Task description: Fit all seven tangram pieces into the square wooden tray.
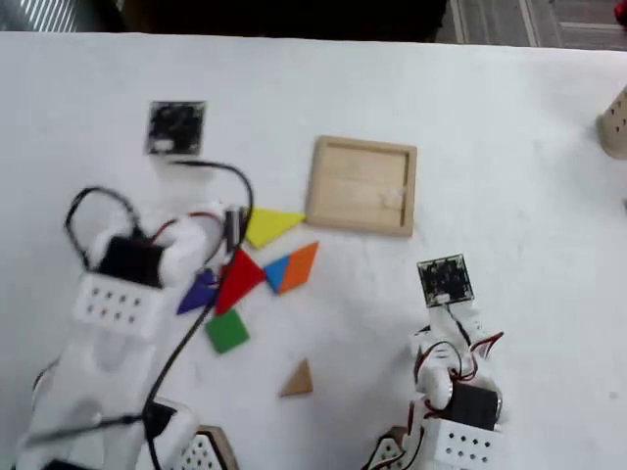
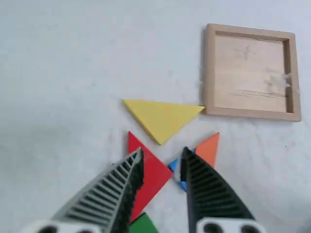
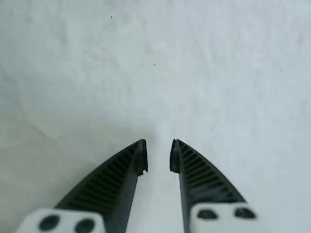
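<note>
- Left hand [image 2: 163, 158] is spread, hanging over the red triangle [image 2: 150, 177], pinching nothing.
- Yellow triangle [image 2: 163, 116] lies just past the fingertips. Its long edge runs toward the square wooden tray [image 2: 209, 68], with the tip at the rim (touching or nearly).
- Left arm is much nearer the pieces.
- Right hand [image 3: 158, 158] is narrowly parted over bare counter [image 3: 155, 58].
- Tray is empty; all seven pieces are outside it.
</note>
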Action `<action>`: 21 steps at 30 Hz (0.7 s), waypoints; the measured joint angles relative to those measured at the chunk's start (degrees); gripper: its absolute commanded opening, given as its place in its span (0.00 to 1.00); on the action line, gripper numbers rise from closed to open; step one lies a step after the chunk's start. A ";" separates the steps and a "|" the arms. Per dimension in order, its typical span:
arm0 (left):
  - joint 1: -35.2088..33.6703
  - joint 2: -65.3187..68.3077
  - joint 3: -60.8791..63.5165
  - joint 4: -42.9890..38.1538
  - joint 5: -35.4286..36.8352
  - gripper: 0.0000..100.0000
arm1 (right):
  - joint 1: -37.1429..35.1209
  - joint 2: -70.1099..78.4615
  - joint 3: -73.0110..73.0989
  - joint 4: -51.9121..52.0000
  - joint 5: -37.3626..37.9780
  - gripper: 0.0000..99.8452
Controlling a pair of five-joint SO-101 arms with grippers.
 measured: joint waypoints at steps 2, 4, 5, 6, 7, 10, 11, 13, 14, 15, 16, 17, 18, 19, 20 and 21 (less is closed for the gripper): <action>2.37 6.42 -3.25 -1.49 2.55 0.22 | 0.00 0.00 0.00 0.00 0.18 0.09; 4.66 12.84 -6.68 -3.16 3.78 0.20 | 0.00 0.00 0.00 0.00 0.18 0.09; 5.98 16.18 -8.53 -4.13 4.04 0.20 | 0.00 0.00 0.00 0.00 0.18 0.09; 7.12 19.60 -10.46 -5.27 4.31 0.19 | 0.00 0.00 0.00 0.00 0.18 0.09; 8.18 23.21 -12.40 -6.51 4.48 0.19 | 0.00 0.00 0.00 0.00 0.18 0.09; 10.46 33.93 -18.99 -10.11 4.48 0.19 | 0.00 0.00 0.00 0.00 0.18 0.09; 10.99 37.89 -21.45 -10.90 4.48 0.19 | 0.00 0.00 0.00 0.00 0.18 0.09; 11.25 46.07 -27.08 -11.43 4.48 0.19 | 0.00 0.00 0.00 0.00 0.18 0.09; 11.25 50.20 -30.24 -11.43 4.48 0.19 | 0.00 0.00 0.00 0.00 0.18 0.09; 11.08 54.24 -33.49 -11.43 4.48 0.19 | 0.00 0.00 0.00 0.00 0.18 0.09; 10.99 58.20 -36.84 -11.16 4.40 0.19 | 0.00 0.00 0.00 0.00 0.18 0.09; 10.99 61.98 -40.18 -10.11 3.78 0.19 | 0.00 0.00 0.00 0.00 0.18 0.09; 10.99 65.49 -43.87 -8.97 2.64 0.19 | 0.00 0.00 0.00 0.00 0.18 0.09; 11.08 68.92 -47.38 -7.56 1.76 0.19 | 0.00 0.00 0.00 0.00 0.18 0.09; 11.08 72.26 -51.08 -5.89 1.41 0.19 | 0.00 0.00 0.00 0.00 0.18 0.09; 11.08 75.34 -54.51 -4.31 1.23 0.19 | 0.00 0.00 0.00 0.00 0.18 0.09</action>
